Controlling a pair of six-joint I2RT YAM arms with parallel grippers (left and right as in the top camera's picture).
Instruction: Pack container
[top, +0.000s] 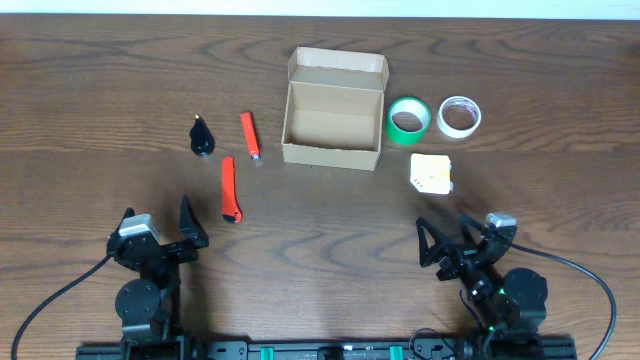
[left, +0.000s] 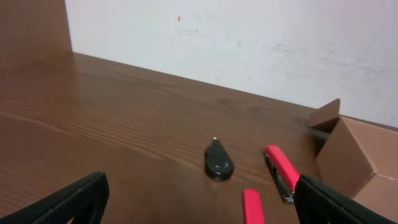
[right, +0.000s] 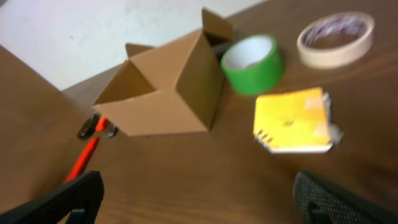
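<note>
The open tan cardboard container (top: 333, 122) sits at the table's middle back with its flap lid up; it also shows in the right wrist view (right: 163, 93) and at the right edge of the left wrist view (left: 360, 162). It looks empty. Left of it lie a red stapler (top: 250, 135), a red cutter (top: 230, 188) and a black clip (top: 203, 137). Right of it are a green tape roll (top: 408, 120), a white tape roll (top: 459, 116) and a yellow notepad (top: 431, 173). My left gripper (top: 160, 228) and right gripper (top: 445, 240) are open and empty near the front edge.
A white wall (left: 249, 37) rises behind the table's far edge. The arm bases and cables (top: 590, 280) sit along the front edge.
</note>
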